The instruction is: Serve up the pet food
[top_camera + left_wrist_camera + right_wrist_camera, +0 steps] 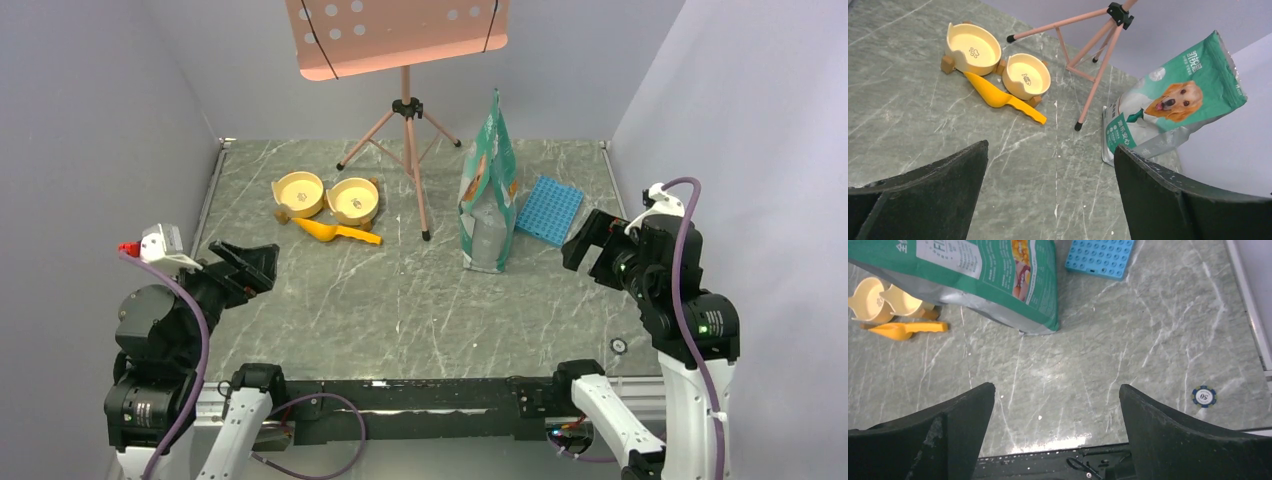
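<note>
No kibble shows in any view. A teal-green bag with a dog picture (488, 190) stands upright mid-table; it also shows in the left wrist view (1173, 110) and the right wrist view (988, 275). Two cream-yellow bowls (298, 193) (353, 200) sit side by side at the back left, and both look empty (973, 47) (1026, 76). A yellow scoop (335, 232) lies on the table just in front of them (998, 95) (903, 330). My left gripper (250, 265) (1050, 190) is open and empty above the near left table. My right gripper (590, 245) (1057, 425) is open and empty, right of the bag.
A pink music stand on a tripod (405, 110) stands at the back centre, one leg's foot close to the bag's left. A blue studded plate (549, 210) lies right of the bag. A poker chip (619, 346) lies near the right front. Grey walls close in on both sides.
</note>
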You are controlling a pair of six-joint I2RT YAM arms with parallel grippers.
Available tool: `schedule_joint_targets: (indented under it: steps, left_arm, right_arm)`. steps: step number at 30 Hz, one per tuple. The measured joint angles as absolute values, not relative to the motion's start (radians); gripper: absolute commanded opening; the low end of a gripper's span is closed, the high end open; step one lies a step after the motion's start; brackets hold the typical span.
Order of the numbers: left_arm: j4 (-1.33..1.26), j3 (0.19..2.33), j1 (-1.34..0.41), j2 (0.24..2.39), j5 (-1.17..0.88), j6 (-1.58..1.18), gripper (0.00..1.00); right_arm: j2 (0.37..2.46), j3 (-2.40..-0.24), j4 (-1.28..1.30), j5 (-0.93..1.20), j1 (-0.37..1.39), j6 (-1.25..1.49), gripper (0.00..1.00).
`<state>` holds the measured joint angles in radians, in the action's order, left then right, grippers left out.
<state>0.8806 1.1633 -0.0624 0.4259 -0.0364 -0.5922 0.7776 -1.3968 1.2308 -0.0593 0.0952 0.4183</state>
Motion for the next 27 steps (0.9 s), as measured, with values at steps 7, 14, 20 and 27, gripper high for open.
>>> schedule_joint_targets:
  steps: [7,14,20,27]
  left_arm:
    - [0.885,1.169,-0.062,0.422,-0.038,-0.593,0.99]
    - [0.908,1.250,-0.062,0.580,-0.159,-0.565,0.99]
    - [0.905,1.206,-0.062,0.651,-0.328,-0.587,0.99]
    - [0.879,1.131,-0.062,0.560,-0.432,-0.630,0.99]
  right_arm:
    - [0.817,-1.461,1.197,-0.098,0.095,0.419,1.00]
    - [1.055,-1.603,1.061,-0.020,0.095,0.467,1.00]
    - [1.211,-1.613,0.890,0.100,0.096,0.531,0.99]
    - [1.417,-1.723,0.745,0.198,0.114,0.582,0.98]
